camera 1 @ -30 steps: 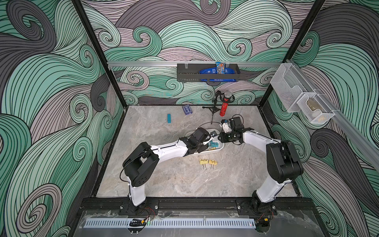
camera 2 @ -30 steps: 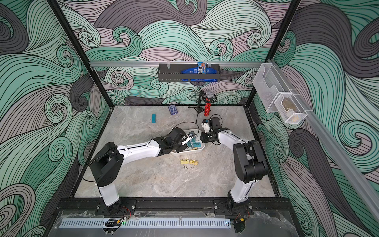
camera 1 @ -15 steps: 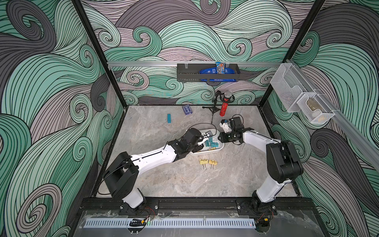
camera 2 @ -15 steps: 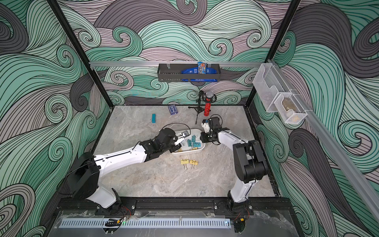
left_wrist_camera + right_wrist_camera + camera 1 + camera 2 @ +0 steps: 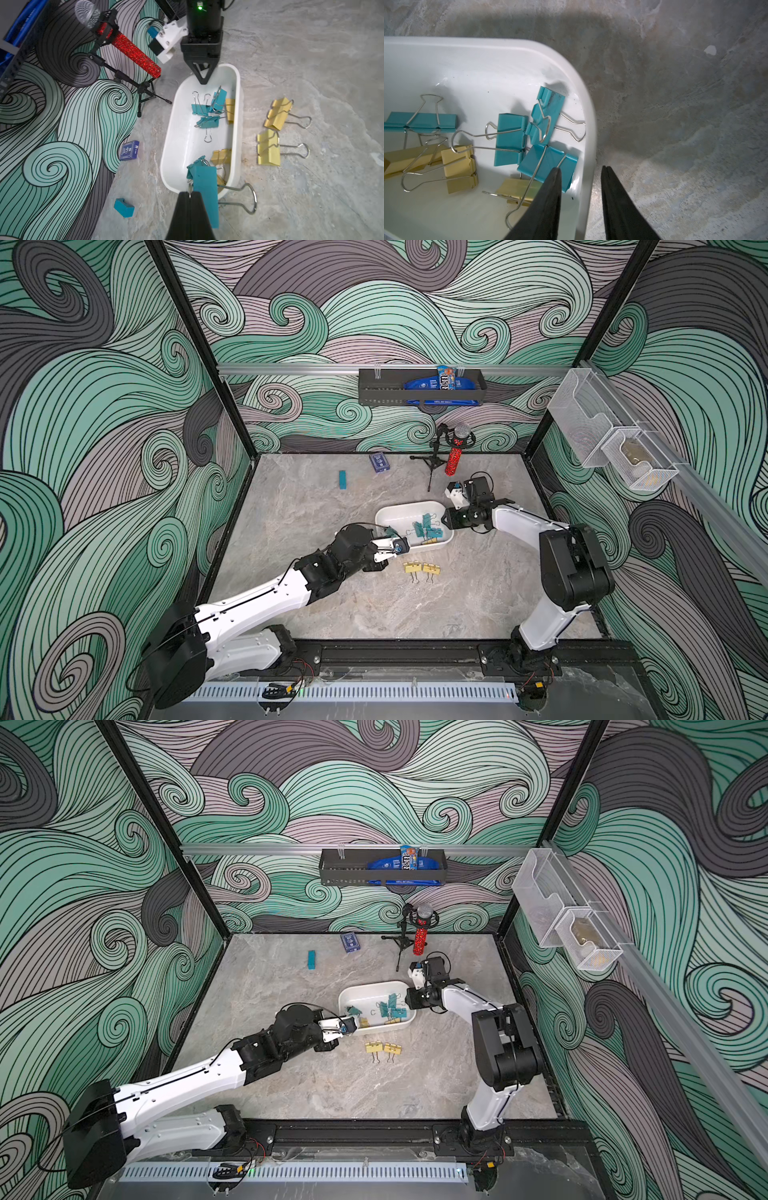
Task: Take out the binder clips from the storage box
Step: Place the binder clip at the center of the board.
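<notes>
Left wrist view shows us the left gripper (image 5: 189,194), just drawn back, clamped on the wire handle of a teal binder clip (image 5: 205,187) over the near rim of the storage box (image 5: 166,145), nearly out, while the right gripper (image 5: 581,172) pinches its end wall and several teal and yellow clips (image 5: 208,122) stay inside.

- A red glitter microphone (image 5: 453,458) sat tilted in a small black tripod stand (image 5: 433,464) near the back wall.
- A dark blue card box (image 5: 379,462) lay near the stand, by the back edge.
- A flat teal block (image 5: 342,480) lay alone on the grey marble tabletop (image 5: 374,605).
- A black tray (image 5: 382,388) hung on the back wall, holding blue packets (image 5: 419,384) and an upright candy pack (image 5: 446,376).
- Clear mesh bins (image 5: 582,414) hung on the side wall; one held something tan.
</notes>
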Controlling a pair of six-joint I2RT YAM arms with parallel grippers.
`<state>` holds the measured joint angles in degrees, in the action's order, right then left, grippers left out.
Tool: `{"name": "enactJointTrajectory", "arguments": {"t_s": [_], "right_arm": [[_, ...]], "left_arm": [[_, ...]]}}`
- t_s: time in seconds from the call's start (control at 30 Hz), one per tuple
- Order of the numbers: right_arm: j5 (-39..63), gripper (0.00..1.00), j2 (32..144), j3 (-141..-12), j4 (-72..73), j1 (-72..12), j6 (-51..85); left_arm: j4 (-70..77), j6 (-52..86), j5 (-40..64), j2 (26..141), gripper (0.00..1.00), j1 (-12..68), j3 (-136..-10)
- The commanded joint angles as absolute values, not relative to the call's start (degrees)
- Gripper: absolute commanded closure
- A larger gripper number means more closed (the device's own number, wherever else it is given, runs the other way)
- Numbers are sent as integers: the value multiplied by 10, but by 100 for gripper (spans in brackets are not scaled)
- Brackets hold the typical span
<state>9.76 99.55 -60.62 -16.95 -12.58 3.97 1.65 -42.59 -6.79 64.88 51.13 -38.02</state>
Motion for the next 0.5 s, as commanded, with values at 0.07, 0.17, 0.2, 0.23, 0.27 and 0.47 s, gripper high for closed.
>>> {"name": "enactJointTrajectory", "arguments": {"t_s": [0.07,0.17,0.2,0.23,0.27,0.47], "right_arm": [[106,65,1003,-603,-174,-129,34],[105,65,1004,-603,-174,-129,34],[106,65,1005,-603,-174,-129,34],[105,65,1005,-603,-174,-129,33],[106,65,1005,-604,-174,-128,33],[104,65,1005,-603,-173,-128,33]], "left_arm": [[10,-454,-39,644,100,532,-359],[10,-454,-34,650,100,540,-355],[12,-454,-33,652,100,542,-353],[14,-455,-32,655,100,543,-352],[18,-453,-29,660,100,543,-352],[18,-433,-17,700,100,551,-363]]}}
